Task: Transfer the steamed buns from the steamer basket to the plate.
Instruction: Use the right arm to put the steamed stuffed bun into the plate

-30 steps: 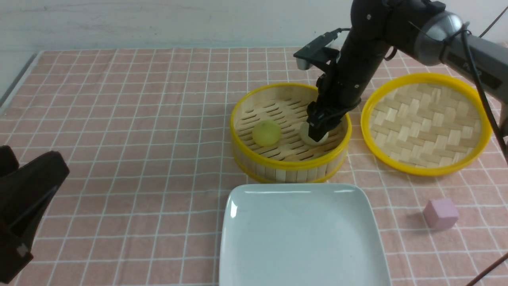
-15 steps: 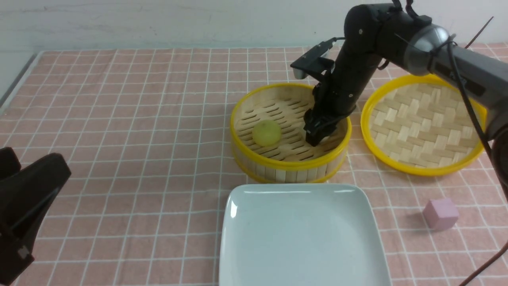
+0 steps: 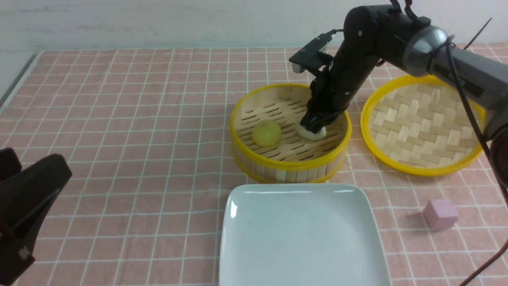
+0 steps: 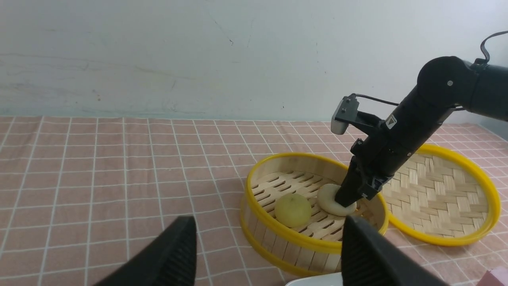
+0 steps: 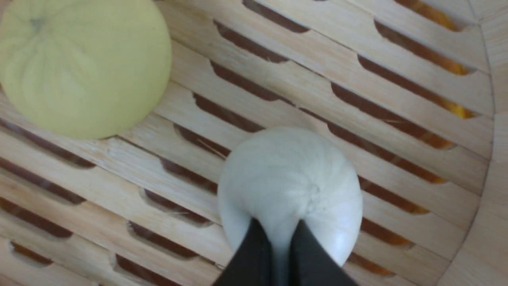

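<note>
The steamer basket [image 3: 289,166] stands mid-table with two steamed buns on its slatted floor. The pale yellow bun [image 3: 266,133] lies free on its left side. My right gripper [image 3: 313,125] reaches down into the basket's right side, shut on the beige bun [image 3: 314,135]. In the right wrist view its dark fingers [image 5: 254,254] pinch a fold of this beige bun [image 5: 289,178] close together, with the yellow bun [image 5: 83,67] beside it. The white plate [image 3: 301,234] sits bare in front of the basket. My left gripper [image 3: 35,167] hangs open at the near left, far from the basket.
The shallow woven lid [image 3: 424,123] lies right of the basket, close under the right arm. A small pink cube [image 3: 440,213] sits on the checked cloth right of the plate. The wall runs along the table's far edge.
The right gripper's jaws have gone from open around the beige bun to pinched shut on it, and the arm shifted slightly. The left gripper has stayed put.
</note>
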### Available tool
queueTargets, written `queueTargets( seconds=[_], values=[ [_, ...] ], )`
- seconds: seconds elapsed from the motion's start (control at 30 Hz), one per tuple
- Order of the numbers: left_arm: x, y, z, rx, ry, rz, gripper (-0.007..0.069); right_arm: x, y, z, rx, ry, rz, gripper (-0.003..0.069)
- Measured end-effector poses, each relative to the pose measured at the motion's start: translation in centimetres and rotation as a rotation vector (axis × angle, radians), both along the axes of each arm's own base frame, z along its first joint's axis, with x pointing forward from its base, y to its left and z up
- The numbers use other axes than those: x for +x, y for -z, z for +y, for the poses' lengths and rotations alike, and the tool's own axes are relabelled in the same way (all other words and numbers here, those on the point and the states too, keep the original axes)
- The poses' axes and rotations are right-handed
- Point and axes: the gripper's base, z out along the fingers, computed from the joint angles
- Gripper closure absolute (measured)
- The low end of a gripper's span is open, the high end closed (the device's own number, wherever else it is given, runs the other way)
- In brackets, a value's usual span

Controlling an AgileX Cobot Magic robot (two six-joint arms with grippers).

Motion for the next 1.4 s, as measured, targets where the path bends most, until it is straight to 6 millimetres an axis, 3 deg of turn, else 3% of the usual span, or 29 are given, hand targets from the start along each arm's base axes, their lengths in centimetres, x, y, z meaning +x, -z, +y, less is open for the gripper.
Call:
queueTargets(
  seconds=[0.1, 0.2, 0.27, 0.3, 0.4, 0.5, 0.53, 0.57, 0.67, 0.8, 0.9, 1.13, 1.27, 1.3, 1.33, 1.4],
  values=[
    [0.0, 0.0, 0.0, 0.000, 0.000, 0.000, 0.0130, -0.1, -0.5, 0.0, 0.003, -0.001, -0.007, 0.0636],
    [0.0, 0.0, 0.0, 0.000, 0.000, 0.000, 0.0130, -0.6, -2.5, -0.2, 0.009, -0.007, -0.021, 0.0636],
    [0.0, 0.0, 0.0, 0.000, 0.000, 0.000, 0.0130, -1.4, -5.5, -0.5, 0.022, -0.013, -0.053, 0.0636],
    [0.0, 0.0, 0.0, 0.000, 0.000, 0.000, 0.0130, -1.5, -5.7, -0.5, 0.024, -0.013, -0.056, 0.0636],
    [0.0, 0.0, 0.0, 0.000, 0.000, 0.000, 0.0130, -3.7, -11.8, -1.4, 0.061, -0.011, -0.141, 0.0636],
    [0.0, 0.0, 0.0, 0.001, 0.000, 0.000, 0.0130, -6.3, -16.7, -2.3, 0.095, -0.016, -0.217, 0.0636],
    [0.0, 0.0, 0.0, 0.001, 0.000, 0.000, 0.0130, -6.5, -17.0, -2.4, 0.099, -0.017, -0.223, 0.0636],
    [0.0, 0.0, 0.0, 0.003, 0.000, -0.001, 0.0130, -8.0, -19.4, -2.9, 0.127, -0.019, -0.262, 0.0636],
    [0.0, 0.0, 0.0, 0.017, 0.002, -0.006, 0.0130, -10.3, -22.5, -3.5, 0.183, -0.015, -0.311, 0.0636],
    [0.0, 0.0, 0.0, 0.028, 0.003, -0.010, 0.0130, -12.1, -24.5, -4.1, 0.227, 0.004, -0.334, 0.0636],
    [0.0, 0.0, 0.0, 0.028, 0.002, -0.011, 0.0130, -13.2, -24.6, -4.3, 0.254, 0.029, -0.301, 0.0636],
    [0.0, 0.0, 0.0, 0.028, 0.003, -0.010, 0.0130, -15.8, -21.5, -4.9, 0.255, 0.049, -0.135, 0.0636],
    [0.0, 0.0, 0.0, 0.028, 0.003, -0.010, 0.0130, -17.9, -17.4, -5.1, 0.249, 0.023, 0.027, 0.0636],
    [0.0, 0.0, 0.0, 0.028, 0.003, -0.010, 0.0130, -18.4, -15.0, -5.0, 0.233, 0.004, 0.101, 0.0636],
    [0.0, 0.0, 0.0, 0.028, 0.003, -0.010, 0.0130, -18.4, -15.0, -5.0, 0.234, 0.000, 0.099, 0.0636],
    [0.0, 0.0, 0.0, 0.028, 0.003, -0.010, 0.0130, -18.6, -10.8, -4.9, 0.226, -0.019, 0.172, 0.0636]
  ],
)
